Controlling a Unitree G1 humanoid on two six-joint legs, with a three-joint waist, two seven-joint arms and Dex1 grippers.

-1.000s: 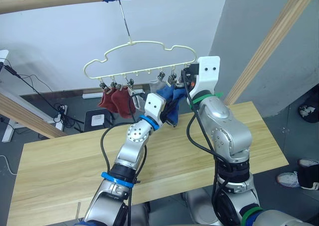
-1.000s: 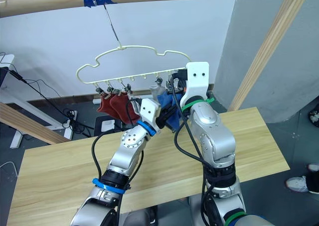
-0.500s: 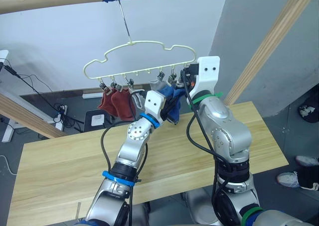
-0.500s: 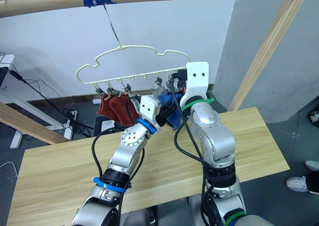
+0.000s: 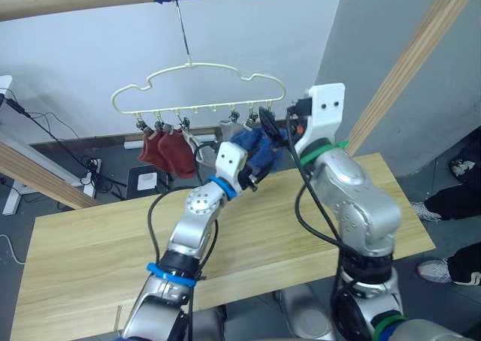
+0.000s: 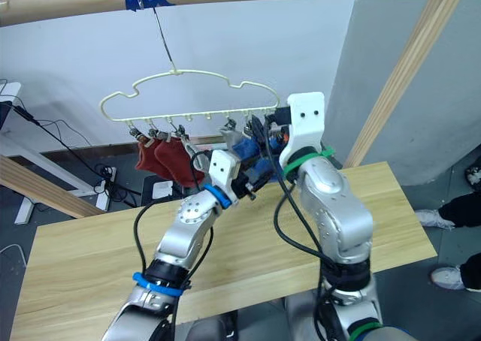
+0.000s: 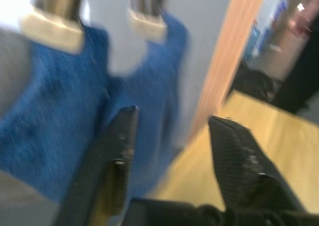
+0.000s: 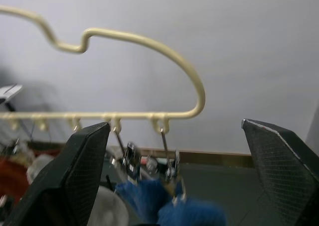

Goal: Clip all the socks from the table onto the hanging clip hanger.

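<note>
Socks: both blue ones [image 5: 259,147] hang clipped at the clip hanger's [image 5: 197,86] right end, which has swung left since earlier. Left gripper [image 7: 172,151] spread, empty, just beside them. Right gripper [image 8: 177,173] now open, fingers wide apart.

Head stereo pair looking down, wrist cameras close on the clip hanger [image 8: 149,76]

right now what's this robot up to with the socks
It is pegging socks onto the clip hanger hung from a wooden pole. Two rust red socks, two pale socks and two blue socks hang from the clips. Both hands are up at the blue pair: the left hand open beside them, the right hand open below the hanger's end. The table shows no socks.
</note>
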